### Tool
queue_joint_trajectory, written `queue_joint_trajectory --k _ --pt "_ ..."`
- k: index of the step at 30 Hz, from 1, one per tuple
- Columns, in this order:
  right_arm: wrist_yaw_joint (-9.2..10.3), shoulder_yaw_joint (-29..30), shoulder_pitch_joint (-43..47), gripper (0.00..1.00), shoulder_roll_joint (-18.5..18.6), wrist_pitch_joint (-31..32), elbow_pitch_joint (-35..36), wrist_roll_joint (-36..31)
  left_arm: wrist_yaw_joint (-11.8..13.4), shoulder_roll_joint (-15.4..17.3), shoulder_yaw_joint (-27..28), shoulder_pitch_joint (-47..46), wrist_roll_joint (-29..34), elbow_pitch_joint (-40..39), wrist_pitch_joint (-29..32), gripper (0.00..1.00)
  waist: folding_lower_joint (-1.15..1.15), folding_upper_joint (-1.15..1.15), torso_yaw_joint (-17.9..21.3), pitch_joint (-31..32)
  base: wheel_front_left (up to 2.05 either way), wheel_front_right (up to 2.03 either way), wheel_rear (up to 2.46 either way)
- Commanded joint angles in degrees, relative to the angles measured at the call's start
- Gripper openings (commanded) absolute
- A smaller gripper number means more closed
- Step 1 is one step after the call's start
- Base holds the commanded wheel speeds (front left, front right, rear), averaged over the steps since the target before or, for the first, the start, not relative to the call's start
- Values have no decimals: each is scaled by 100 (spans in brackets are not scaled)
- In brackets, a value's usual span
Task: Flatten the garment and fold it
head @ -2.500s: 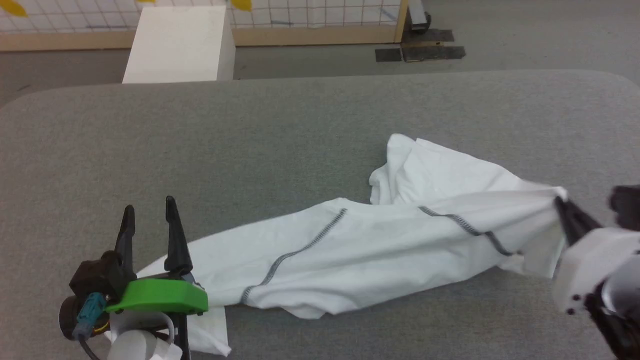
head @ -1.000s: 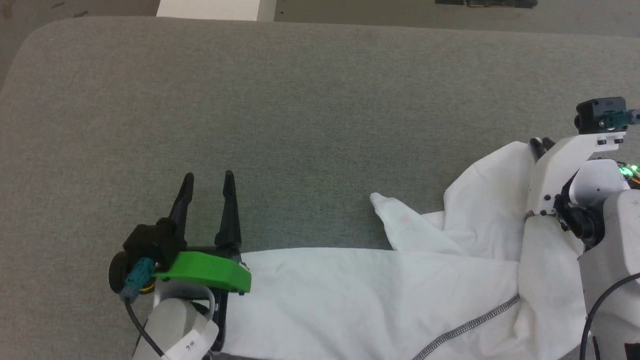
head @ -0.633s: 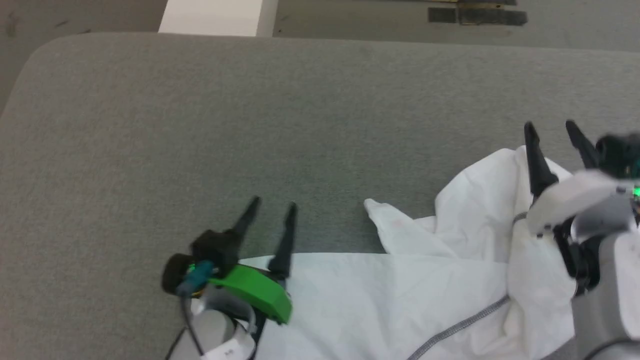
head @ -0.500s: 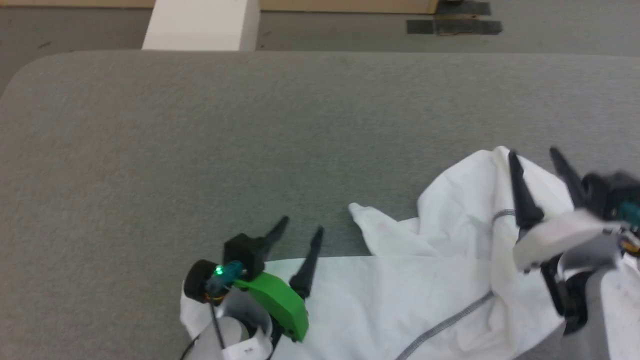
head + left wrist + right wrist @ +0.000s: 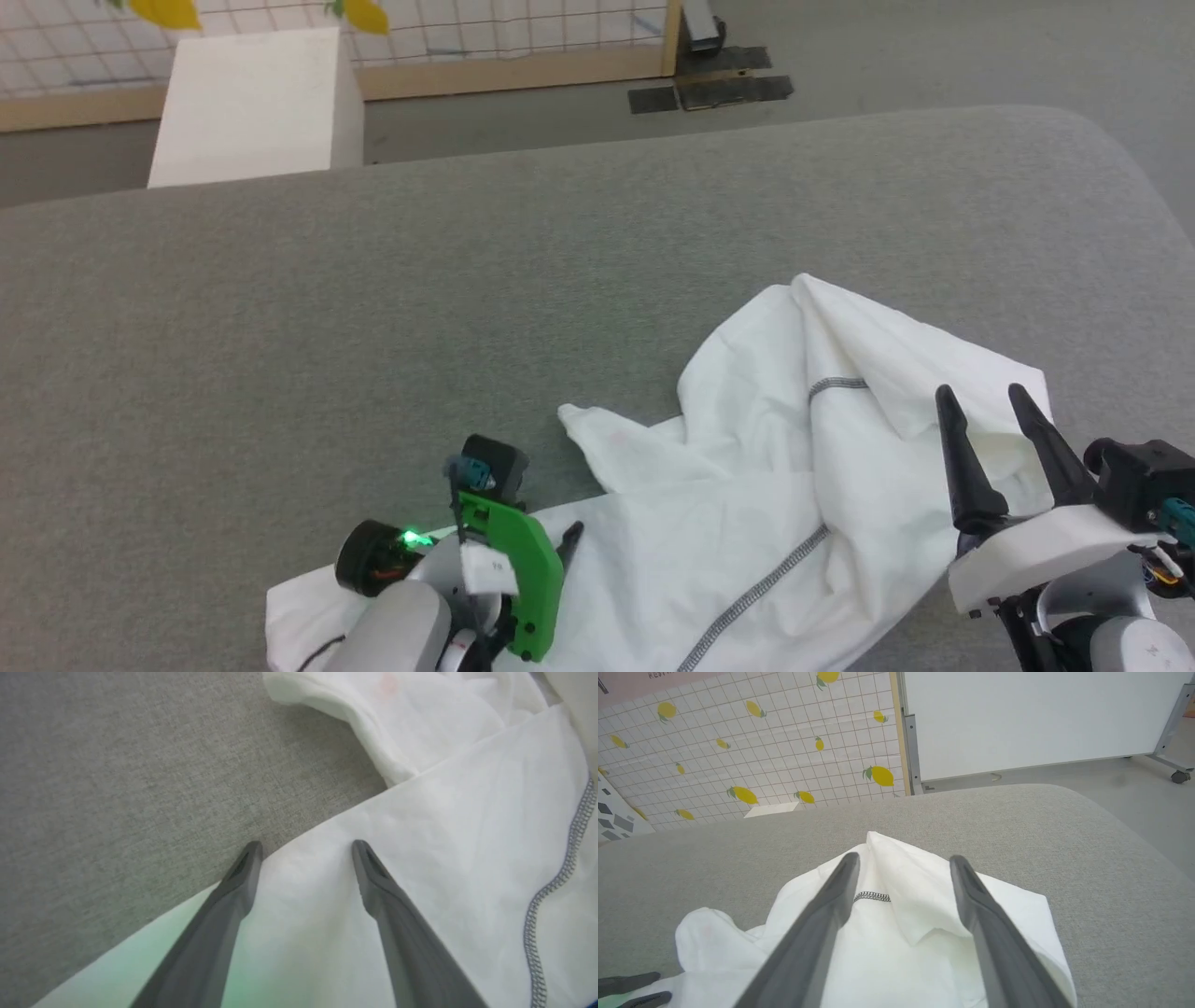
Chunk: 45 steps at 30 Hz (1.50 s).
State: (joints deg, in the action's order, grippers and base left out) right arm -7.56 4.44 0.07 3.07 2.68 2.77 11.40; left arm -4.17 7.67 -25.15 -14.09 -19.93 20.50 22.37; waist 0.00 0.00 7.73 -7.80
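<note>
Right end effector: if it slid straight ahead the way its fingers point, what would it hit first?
Probably the shirt: its raised fold lies just ahead of the open right end effector. Should it clear that, the grey table comes next; height is hard to judge.

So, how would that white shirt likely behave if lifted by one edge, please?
The shirt would probably droop limply: it lies in soft folds. It looks thin, so likely light. Pushed, it may bunch on the cloth-covered table.
</note>
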Motion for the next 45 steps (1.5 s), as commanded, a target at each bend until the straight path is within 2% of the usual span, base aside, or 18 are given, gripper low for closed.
queue_joint_trajectory --k 1,2,4,6,9,16,21,22,25,29,34,35,36,37,40,45 --pt "8 -7 41 100 -17 -37 35 49 99 87 -36 -36 21 179 289 100 0 0 121 32 0 0 0" --pt "8 -9 44 100 -18 -40 40 63 119 112 -76 -33 14 245 554 100 0 0 142 31 0 0 0" --pt "8 -2 47 100 -18 -39 44 88 103 147 -131 -8 -56 262 981 0 0 0 171 22 0 0 0" --pt "8 9 47 100 -18 -38 63 102 63 174 -127 21 -157 112 1160 0 0 0 179 9 0 0 0" --pt "8 61 55 100 -18 -36 96 98 189 273 79 17 -164 -291 819 0 0 0 148 -14 0 0 0" --pt "8 110 24 100 -19 5 140 64 875 568 1197 -6 -222 -1180 -620 0 0 0 -109 -18 0 0 0" --pt "8 57 -49 100 -19 46 162 29 1262 767 1923 -69 -273 -1278 -1378 0 0 0 -276 -52 0 0 0" --pt "8 22 -90 100 -19 55 161 23 1428 813 2207 -64 -325 -1208 -1620 0 0 0 -321 -73 0 0 0" --pt "8 -32 -145 100 -19 64 149 8 1720 863 2661 21 -413 -1088 -1969 0 0 0 -368 -106 0 0 0" --pt "8 -50 -165 100 -19 86 129 -6 1952 872 3039 299 -569 -861 -2097 0 0 0 -429 -160 0 0 0" --pt "8 -14 -137 100 -19 323 -13 -52 1910 719 2999 710 -861 -451 -1571 0 0 0 -506 -186 0 0 0" --pt "8 -3 -130 100 -19 384 -42 -62 1850 683 2947 759 -908 -402 -1489 32 0 0 -523 -182 0 0 0" --pt "8 7 -118 100 -19 460 -66 -72 1758 645 2890 802 -958 -367 -1448 89 0 0 -543 -173 0 0 0" --pt "8 8 -107 100 -19 526 -81 -76 1690 597 2859 827 -1003 -359 -1465 100 0 0 -559 -164 0 0 0" --pt "8 30 -56 100 -19 759 -136 -82 1418 392 2774 902 -1118 -450 -1824 100 0 0 -614 -114 0 0 0" --pt "8 92 77 100 -19 1268 -254 -140 994 106 2615 967 -978 -619 -3098 100 0 0 -700 -57 0 0 0"
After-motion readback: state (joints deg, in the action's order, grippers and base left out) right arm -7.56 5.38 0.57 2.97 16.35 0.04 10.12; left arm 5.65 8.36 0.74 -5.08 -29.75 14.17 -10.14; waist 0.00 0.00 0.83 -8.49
